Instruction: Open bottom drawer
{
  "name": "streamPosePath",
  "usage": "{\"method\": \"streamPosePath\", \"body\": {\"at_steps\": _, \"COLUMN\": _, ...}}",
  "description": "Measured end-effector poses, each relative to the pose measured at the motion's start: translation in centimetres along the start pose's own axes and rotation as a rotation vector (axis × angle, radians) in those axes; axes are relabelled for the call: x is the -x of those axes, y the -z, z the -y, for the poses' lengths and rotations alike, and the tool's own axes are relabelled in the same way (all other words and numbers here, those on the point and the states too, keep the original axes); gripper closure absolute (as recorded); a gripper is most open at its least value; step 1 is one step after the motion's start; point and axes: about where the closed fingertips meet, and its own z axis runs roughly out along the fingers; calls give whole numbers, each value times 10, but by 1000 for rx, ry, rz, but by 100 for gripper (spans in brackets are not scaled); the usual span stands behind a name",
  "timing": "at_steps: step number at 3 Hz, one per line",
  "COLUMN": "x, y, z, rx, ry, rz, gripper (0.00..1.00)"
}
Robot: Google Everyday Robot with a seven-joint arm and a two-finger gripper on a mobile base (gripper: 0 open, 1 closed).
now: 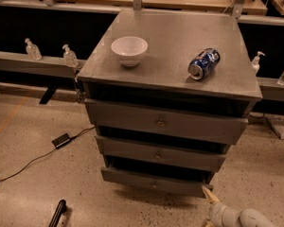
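The grey cabinet (180, 37) stands in the middle of the camera view with three drawers. The bottom drawer (132, 176) is the lowest grey front, with a small round knob (154, 185) at its centre. It juts slightly forward, and a dark gap shows above it. My gripper (212, 201), pale with a tan tip, comes in from the bottom right on a white arm (241, 217). Its tip sits over the right end of the drawer's front, well to the right of the knob.
A white bowl (129, 49) and a blue can (203, 64) lying on its side rest on the cabinet top. A power brick (61, 140) with its cable lies on the floor at left, and a black bar (57, 213) at bottom left. Pump bottles (69, 56) stand on the ledge behind.
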Motion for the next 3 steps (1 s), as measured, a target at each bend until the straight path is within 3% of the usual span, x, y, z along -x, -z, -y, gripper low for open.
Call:
{"method": "streamPosePath", "body": {"at_steps": 1, "x": 15, "y": -14, "z": 4, "rx": 47, "ry": 51, "rz": 3, "gripper": 0}}
{"method": "streamPosePath", "body": {"at_steps": 3, "x": 33, "y": -73, "z": 14, "rx": 137, "ry": 144, "rz": -33, "gripper": 0}}
